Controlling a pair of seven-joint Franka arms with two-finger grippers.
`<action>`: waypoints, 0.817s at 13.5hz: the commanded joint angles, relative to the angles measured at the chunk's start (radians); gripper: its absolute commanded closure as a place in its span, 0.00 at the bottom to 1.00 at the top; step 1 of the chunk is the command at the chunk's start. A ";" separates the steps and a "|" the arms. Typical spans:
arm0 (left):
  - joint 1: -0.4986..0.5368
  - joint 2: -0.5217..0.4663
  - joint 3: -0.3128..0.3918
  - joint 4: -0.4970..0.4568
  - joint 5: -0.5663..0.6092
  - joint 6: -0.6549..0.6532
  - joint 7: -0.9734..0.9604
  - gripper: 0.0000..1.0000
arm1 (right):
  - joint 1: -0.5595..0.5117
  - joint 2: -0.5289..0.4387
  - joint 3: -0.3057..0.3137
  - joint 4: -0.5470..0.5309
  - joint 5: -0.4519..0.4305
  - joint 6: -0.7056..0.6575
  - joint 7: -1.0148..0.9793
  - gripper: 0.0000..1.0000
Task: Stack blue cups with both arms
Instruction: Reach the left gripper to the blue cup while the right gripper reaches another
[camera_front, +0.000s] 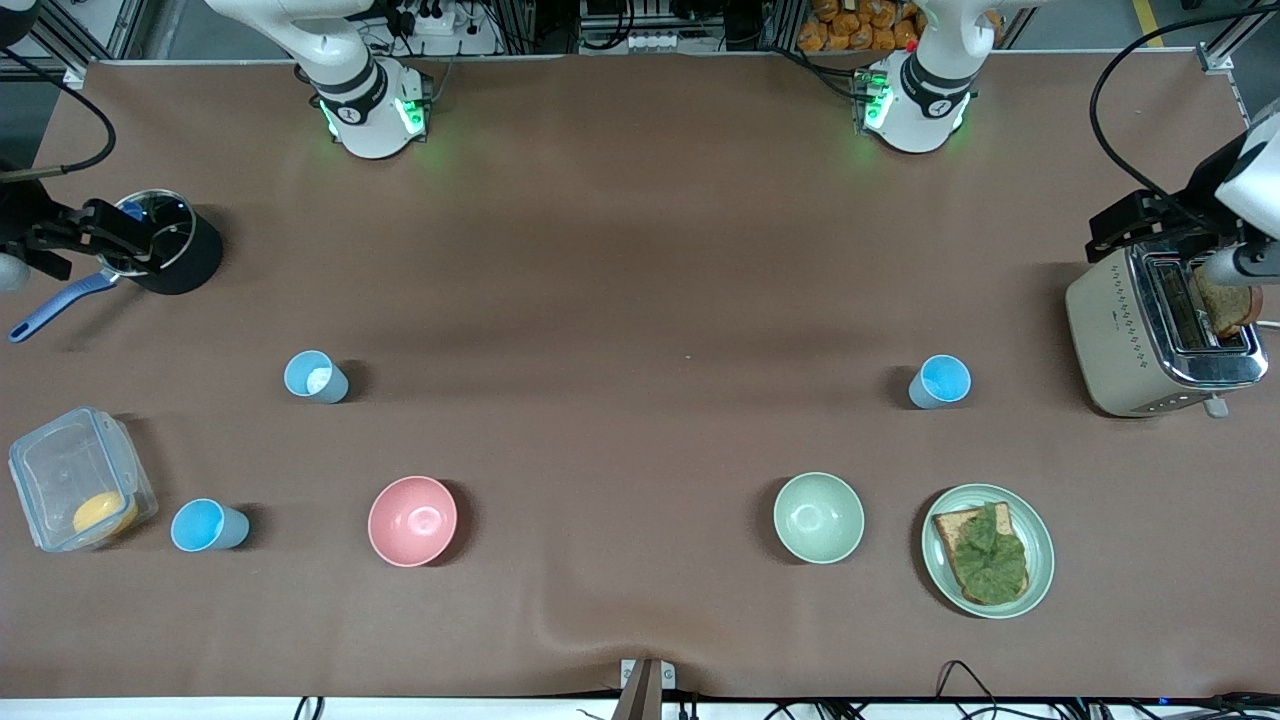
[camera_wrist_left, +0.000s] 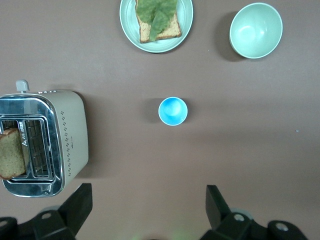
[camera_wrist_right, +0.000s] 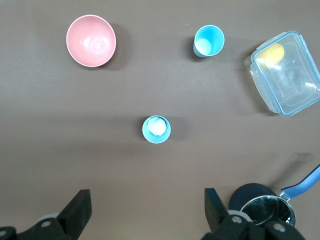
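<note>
Nearest camera: bright blue cup (camera_front: 207, 526) beside the food container (camera_front: 78, 492), at the right arm's end of the table (camera_front: 620, 300). Paler cup (camera_front: 315, 377) sits farther from the camera; third cup (camera_front: 939, 382) near the toaster (camera_front: 1160, 335). All upright, well apart, nothing stacked. Left end effector (camera_wrist_left: 145, 210) and right end effector (camera_wrist_right: 145, 210) are both spread wide, empty, hovering high over their cups, probably staging for pickup.

The pink bowl (camera_front: 412, 520) sits upright on the brown table (camera_front: 640, 250). The pale green bowl (camera_front: 818, 517) stands level with it, toward the left arm's end. A green plate (camera_front: 1035, 545) of toast (camera_front: 985, 553) topped with lettuce lies further that way, the toaster (camera_front: 1150, 335) farther from the camera. Toward the right arm's end, a clear lidded container (camera_front: 75, 480) lies nearby; a black pot (camera_front: 185, 255) stands farther from the camera.
</note>
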 joint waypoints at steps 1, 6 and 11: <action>0.005 0.008 -0.007 0.027 0.023 -0.023 0.001 0.00 | 0.011 -0.002 -0.009 0.004 -0.009 -0.004 -0.002 0.00; 0.002 0.068 -0.009 0.036 0.064 -0.021 -0.008 0.00 | 0.010 -0.002 -0.011 0.003 -0.009 -0.003 -0.002 0.00; 0.005 0.137 -0.007 -0.019 0.057 0.133 -0.006 0.00 | 0.011 -0.003 -0.011 0.003 -0.009 -0.007 -0.002 0.00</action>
